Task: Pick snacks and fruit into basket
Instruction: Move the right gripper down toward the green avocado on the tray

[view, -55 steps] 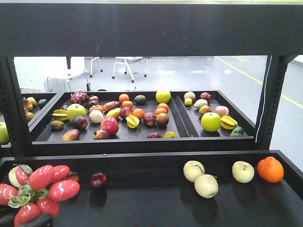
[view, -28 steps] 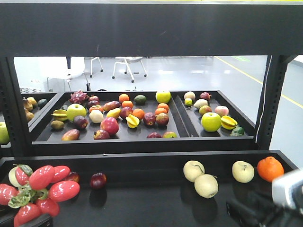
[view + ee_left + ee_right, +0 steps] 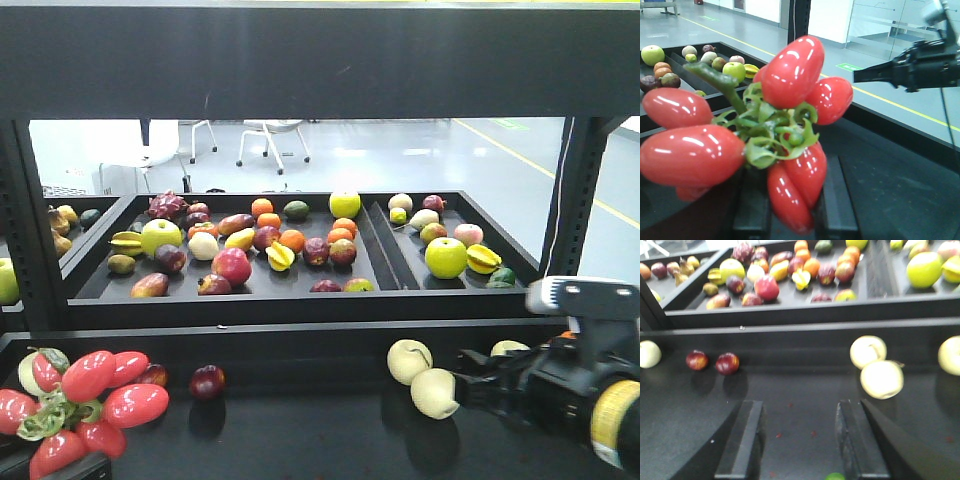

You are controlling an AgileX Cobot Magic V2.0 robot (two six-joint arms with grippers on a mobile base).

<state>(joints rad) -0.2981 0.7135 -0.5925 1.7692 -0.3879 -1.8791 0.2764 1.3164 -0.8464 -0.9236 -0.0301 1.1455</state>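
Open tray floor point(image 3: 795, 375) ahead of the right gripper point(image 3: 796, 406), a wide lane down the middle; pale apples point(image 3: 881, 379) crowd the right, small red fruits point(image 3: 727, 363) sit left.

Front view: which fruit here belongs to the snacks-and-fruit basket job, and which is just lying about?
For the job:
- red fruit cluster with green leaves, far left
- the basket is not in view

Just lying about:
- pale apples
- small dark-red fruit
- mixed fruit in the back tray
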